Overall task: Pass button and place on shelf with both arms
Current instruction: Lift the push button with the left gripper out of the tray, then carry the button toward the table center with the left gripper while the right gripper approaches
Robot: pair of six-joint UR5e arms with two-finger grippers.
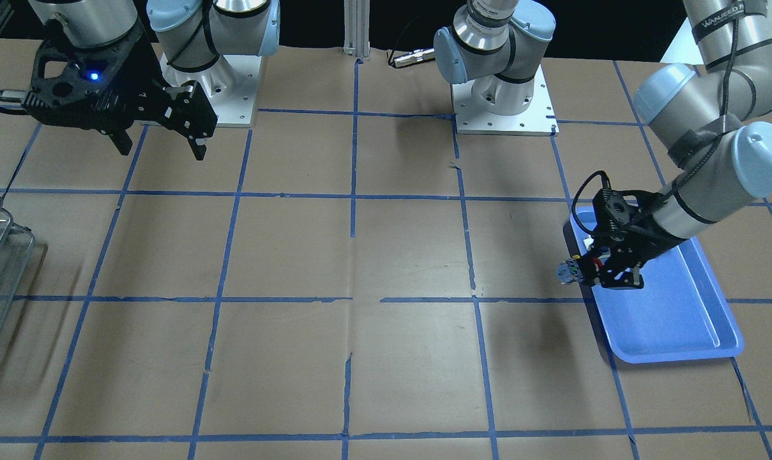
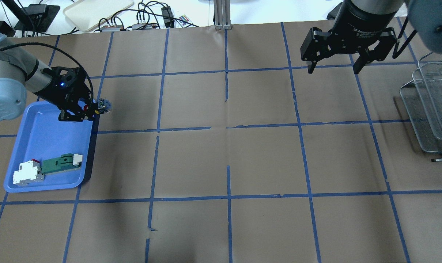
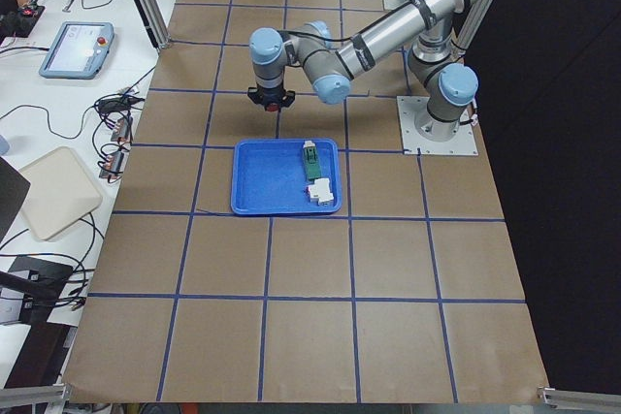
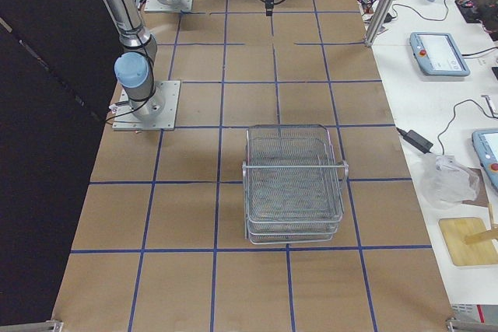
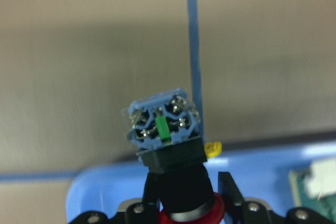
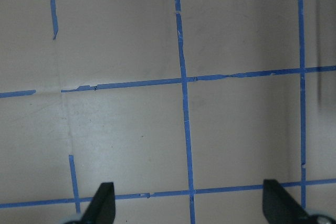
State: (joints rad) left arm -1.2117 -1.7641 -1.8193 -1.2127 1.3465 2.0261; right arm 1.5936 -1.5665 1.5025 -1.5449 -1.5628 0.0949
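Now you see the left gripper [image 2: 93,110] clenched on the button [image 2: 104,106]; the right gripper [image 2: 333,71], labelled "Adaptive", hangs spread wide.

"WANJEED" on black strap [image 1: 719,23] around left arm [image 1: 743,51], "2F Adaptive" on right gripper [image 2: 333,68]

even light, blurry left wrist view

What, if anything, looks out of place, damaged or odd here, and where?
Only the blue tape grid: its lines are torn and gapped near the middle. The button sits in the left gripper; nothing is spilled.
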